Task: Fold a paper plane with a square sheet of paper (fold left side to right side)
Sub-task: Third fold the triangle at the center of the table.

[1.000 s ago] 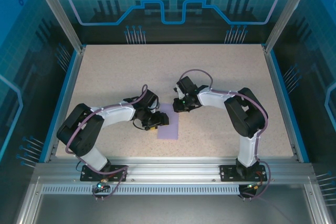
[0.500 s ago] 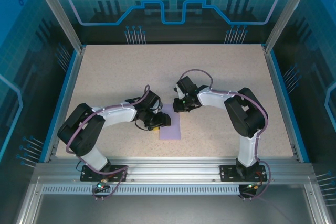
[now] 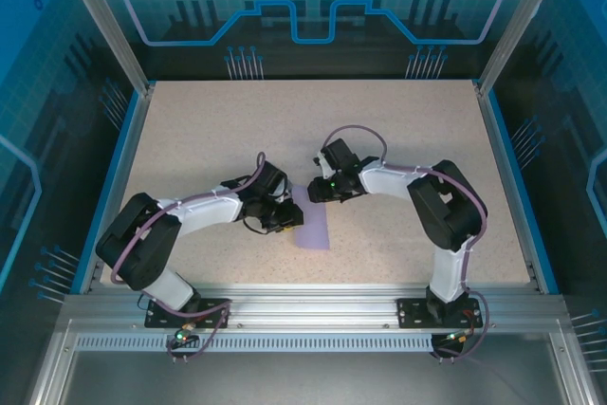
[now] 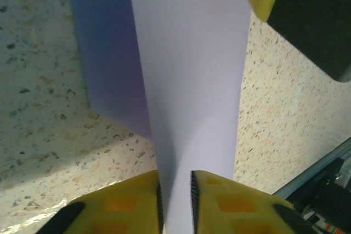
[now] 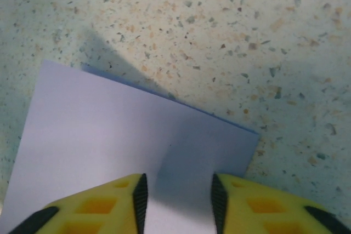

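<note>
The left pincer (image 4: 175,197) is closing around the lavender sheet of paper (image 4: 189,80). The right pincer (image 5: 178,195) stands apart over the sheet's edge on the speckled table (image 5: 219,31).

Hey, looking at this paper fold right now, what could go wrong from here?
The left end effector is closing around a raised flap of the paper; a hard pull could tear or crumple it. The right end effector stands open over the paper's edge, so the sheet may be unpinned and could slide on the table, skewing the fold.
</note>
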You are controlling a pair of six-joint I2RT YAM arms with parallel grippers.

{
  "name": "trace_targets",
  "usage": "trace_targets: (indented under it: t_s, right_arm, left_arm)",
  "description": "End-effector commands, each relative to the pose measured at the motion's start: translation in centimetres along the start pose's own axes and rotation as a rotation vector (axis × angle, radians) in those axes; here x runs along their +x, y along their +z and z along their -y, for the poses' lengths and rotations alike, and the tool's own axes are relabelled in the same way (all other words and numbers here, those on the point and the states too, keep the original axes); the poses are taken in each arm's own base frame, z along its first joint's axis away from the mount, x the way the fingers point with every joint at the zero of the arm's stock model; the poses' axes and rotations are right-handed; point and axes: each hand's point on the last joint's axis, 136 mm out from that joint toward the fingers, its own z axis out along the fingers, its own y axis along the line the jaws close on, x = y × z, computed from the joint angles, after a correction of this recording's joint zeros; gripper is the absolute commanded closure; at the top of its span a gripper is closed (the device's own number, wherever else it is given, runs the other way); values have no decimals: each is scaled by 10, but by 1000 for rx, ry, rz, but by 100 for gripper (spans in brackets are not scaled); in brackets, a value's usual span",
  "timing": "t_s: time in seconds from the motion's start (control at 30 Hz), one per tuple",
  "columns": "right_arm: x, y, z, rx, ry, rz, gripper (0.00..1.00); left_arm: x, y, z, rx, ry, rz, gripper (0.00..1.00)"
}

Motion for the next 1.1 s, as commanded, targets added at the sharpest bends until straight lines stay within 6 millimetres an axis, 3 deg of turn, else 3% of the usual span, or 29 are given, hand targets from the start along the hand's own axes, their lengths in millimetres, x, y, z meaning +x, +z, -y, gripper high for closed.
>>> trace_targets:
  t_s: [0.0,0.2,0.43,0.67,0.9,1.07]
  right_arm:
    - [-15,-19,-4,-19,-42,89,55]
    - [-14,-58,-13,-36,-140,215,45]
    - [33,-91,-24,-12,-282,289,33]
    - [73,-115,-54,-26,-415,378,17]
    - [112,-111,-82,-31,-554,381,1]
    - [126,-94,-102,44,-689,335,0]
  left_arm:
    - [4,-5,4,25,-8,0,82]
    - [4,-9,8,42,-42,10,87]
    - [6,-10,10,47,-76,-6,90]
    - [8,-8,8,44,-91,-14,92]
    - [9,-9,7,40,-93,-14,93]
    - [9,-9,7,39,-93,-15,93]
